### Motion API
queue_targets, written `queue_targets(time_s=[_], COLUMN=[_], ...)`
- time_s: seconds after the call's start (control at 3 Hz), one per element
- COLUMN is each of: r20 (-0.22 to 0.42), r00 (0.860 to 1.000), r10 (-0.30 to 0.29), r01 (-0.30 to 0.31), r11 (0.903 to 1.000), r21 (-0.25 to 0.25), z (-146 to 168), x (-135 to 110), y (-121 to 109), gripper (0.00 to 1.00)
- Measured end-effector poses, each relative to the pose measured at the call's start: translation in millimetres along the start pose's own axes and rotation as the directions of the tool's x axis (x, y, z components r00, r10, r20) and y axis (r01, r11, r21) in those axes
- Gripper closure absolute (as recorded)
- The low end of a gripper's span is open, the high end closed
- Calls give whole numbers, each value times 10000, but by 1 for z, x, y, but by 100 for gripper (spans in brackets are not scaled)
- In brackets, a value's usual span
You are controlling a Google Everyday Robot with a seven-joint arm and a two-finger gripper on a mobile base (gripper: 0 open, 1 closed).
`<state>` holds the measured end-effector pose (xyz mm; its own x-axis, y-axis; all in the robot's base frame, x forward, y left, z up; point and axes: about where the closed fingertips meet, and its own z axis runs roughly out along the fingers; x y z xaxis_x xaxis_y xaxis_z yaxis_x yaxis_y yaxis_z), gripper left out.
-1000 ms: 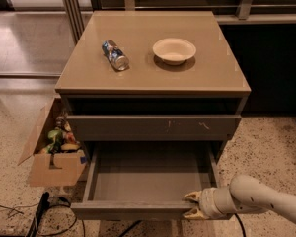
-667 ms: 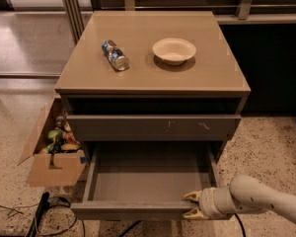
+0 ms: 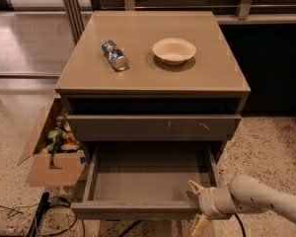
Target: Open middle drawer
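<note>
The middle drawer (image 3: 148,179) is pulled far out of the cabinet and shows a bare grey interior. Its plain front panel (image 3: 133,210) is nearest the camera. My gripper (image 3: 196,206) is at the right end of that front panel. One yellowish finger (image 3: 195,186) is inside the drawer and the other (image 3: 200,225) is outside, in front of the panel. The fingers are spread wider than the panel. Above it is the shut drawer front with small white scratch marks (image 3: 153,127). The lowest drawer is hidden under the open one.
A crushed can (image 3: 115,55) and a white bowl (image 3: 173,50) lie on the cabinet top (image 3: 89,78). An open cardboard box (image 3: 52,152) with snacks stands on the floor at the left. Cables (image 3: 44,214) lie at the lower left.
</note>
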<state>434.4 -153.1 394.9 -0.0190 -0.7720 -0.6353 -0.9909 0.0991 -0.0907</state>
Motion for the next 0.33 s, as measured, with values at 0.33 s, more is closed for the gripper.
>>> queue_targets(time_s=[0.33], r20=[0], r00=[10000], r10=[0], r01=[0], r11=[10000], r21=[-1], z=[0], x=[0], y=[0], gripper=[0])
